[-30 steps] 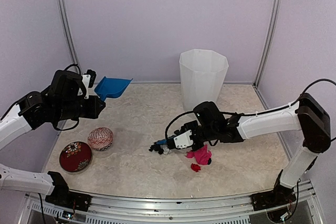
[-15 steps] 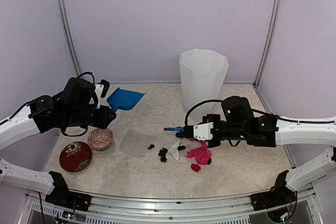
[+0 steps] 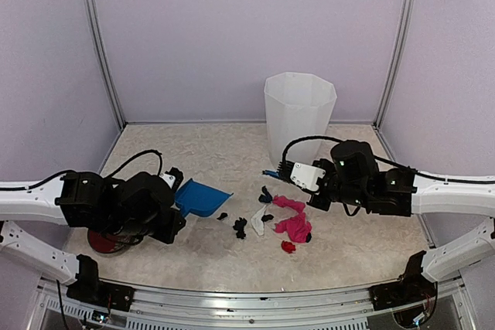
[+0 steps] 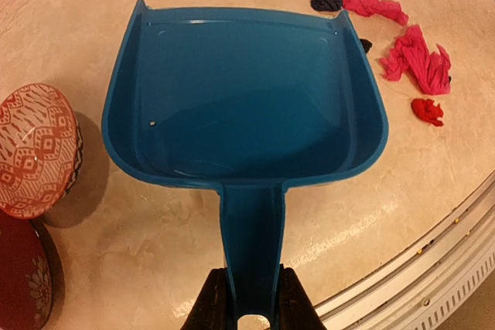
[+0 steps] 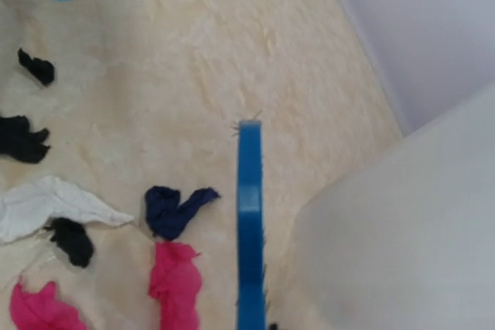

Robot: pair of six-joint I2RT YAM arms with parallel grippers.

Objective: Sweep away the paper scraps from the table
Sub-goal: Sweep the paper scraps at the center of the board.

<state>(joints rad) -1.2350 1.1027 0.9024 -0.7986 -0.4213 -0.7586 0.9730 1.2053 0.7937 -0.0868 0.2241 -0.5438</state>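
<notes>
The paper scraps lie mid-table: magenta (image 3: 292, 226), red (image 3: 288, 246), black (image 3: 240, 227), white (image 3: 258, 226) and dark blue (image 3: 265, 195). My left gripper (image 3: 175, 188) is shut on the handle of the blue dustpan (image 3: 203, 197), whose mouth faces the scraps from their left. In the left wrist view the dustpan (image 4: 244, 98) is empty, the gripper (image 4: 251, 307) clamps its handle, and the magenta scraps (image 4: 418, 56) lie beyond its right corner. My right gripper (image 3: 288, 178) is shut on the blue brush (image 5: 249, 222), held just beyond the dark blue scrap (image 5: 174, 208).
The tall white bin (image 3: 299, 117) stands behind the right gripper and fills the right of the right wrist view (image 5: 410, 222). A patterned pink bowl (image 4: 35, 152) and a dark red bowl (image 4: 19, 284) sit left of the dustpan. The table's metal front edge (image 3: 255, 299) is near.
My left arm has brought the dustpan down and right toward the scraps, still well above the table. My right arm has drawn the brush back from the scraps toward the bin.
</notes>
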